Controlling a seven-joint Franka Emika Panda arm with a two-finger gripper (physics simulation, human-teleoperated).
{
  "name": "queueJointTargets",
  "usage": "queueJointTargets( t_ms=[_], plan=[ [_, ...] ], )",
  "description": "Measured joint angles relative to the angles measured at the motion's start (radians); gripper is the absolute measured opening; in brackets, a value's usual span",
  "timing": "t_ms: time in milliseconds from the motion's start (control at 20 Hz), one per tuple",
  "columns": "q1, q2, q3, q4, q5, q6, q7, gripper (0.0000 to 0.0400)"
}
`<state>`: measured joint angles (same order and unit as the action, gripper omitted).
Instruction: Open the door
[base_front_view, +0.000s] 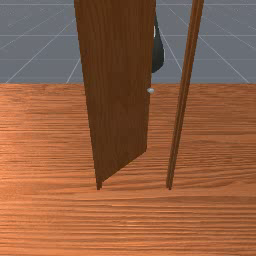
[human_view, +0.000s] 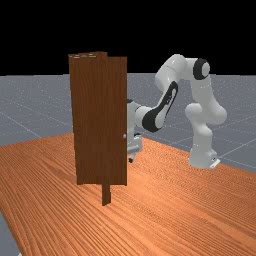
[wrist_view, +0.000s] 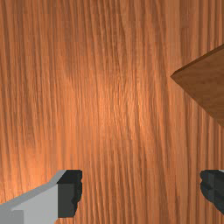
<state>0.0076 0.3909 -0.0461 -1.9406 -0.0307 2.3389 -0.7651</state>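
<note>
The wooden door (base_front_view: 117, 95) stands upright on the orange-brown table (base_front_view: 130, 220), already ajar: its free edge is swung away from the slim frame post (base_front_view: 182, 100) toward the arm, while the hinge side is at the front view's left. A small pale knob (base_front_view: 151, 90) sits near that free edge. The gripper (wrist_view: 141, 188) hangs on the arm's side of the door, its fingers (wrist_view: 69, 194) spread wide with nothing held between them. The panel looks tall, thin and rigid, so it will probably turn as one stiff piece, fairly light if the hinge runs freely. The knob is small and perhaps slippery to pinch; hooking a finger behind the free edge, far from the hinge, seems the surer hold, drawing it round in an arc, since a straight pull could slip off or strain the hinge.
</note>
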Motion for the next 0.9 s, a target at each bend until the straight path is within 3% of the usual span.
queueJointTargets(
  t_ms=[50, 100, 200, 250, 300, 450, 550, 650, 700, 900],
  plan=[
    [0.0, 0.0, 0.0, 0.0, 0.0, 0.0, 0.0, 0.0243],
    [0.0, 0.0, 0.0, 0.0, 0.0, 0.0, 0.0, 0.0148],
    [0.0, 0.0, 0.0, 0.0, 0.0, 0.0, 0.0, 0.0054],
    [0.0, 0.0, 0.0, 0.0, 0.0, 0.0, 0.0, 0.0033],
    [0.0, -0.032, -0.001, -0.07, -0.002, 0.103, 0.003, 0.002],
    [0.002, -0.197, -0.009, -0.33, -0.023, 0.235, 0.016, 0.0004],
    [0.0, -0.344, -0.012, -0.501, -0.062, 0.181, 0.042, 0.0002],
    [-0.003, -0.427, -0.014, -0.587, -0.045, 0.125, 0.02, 0.0001],
    [-0.003, -0.448, 0.001, -0.623, -0.051, 0.187, 0.134, 0.0],
    [0.074, -0.417, 0.115, -0.577, -0.038, 0.145, 0.709, 0.0]
  ],
)
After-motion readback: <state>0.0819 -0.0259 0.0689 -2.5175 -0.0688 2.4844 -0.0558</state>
